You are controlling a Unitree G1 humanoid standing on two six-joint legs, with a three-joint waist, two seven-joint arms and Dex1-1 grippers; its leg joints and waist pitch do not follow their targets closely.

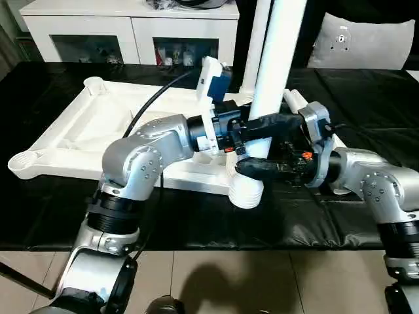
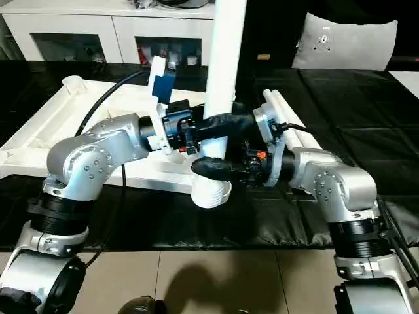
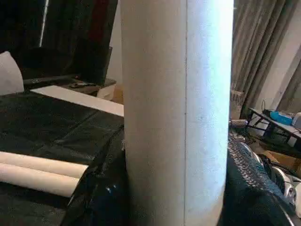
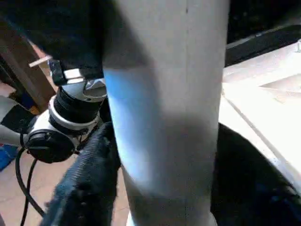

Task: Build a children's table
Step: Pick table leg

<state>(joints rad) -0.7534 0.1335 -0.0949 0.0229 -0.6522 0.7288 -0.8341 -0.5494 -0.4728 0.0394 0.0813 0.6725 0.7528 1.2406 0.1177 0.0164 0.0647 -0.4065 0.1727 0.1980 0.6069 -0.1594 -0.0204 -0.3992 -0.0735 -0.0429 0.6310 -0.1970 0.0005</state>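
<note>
Here, two spare legs [image 3: 37,172] lie beside the gripped leg [image 3: 176,113].

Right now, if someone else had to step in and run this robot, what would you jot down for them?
Left gripper: closed around the upright leg.
Right gripper: fingers on either side of the same leg, lower down; whether it grips firmly, cannot tell.
Tabletop: lies upside down on the black-covered surface, ribbed underside up.
That leg stands in the near corner socket; a second leg stands behind it.
Two spare legs lie on the black cover beside the tabletop.
The far-left socket and near-left socket are empty.
Left to do: finish seating this leg, fit the spare two, turn the table over.
</note>
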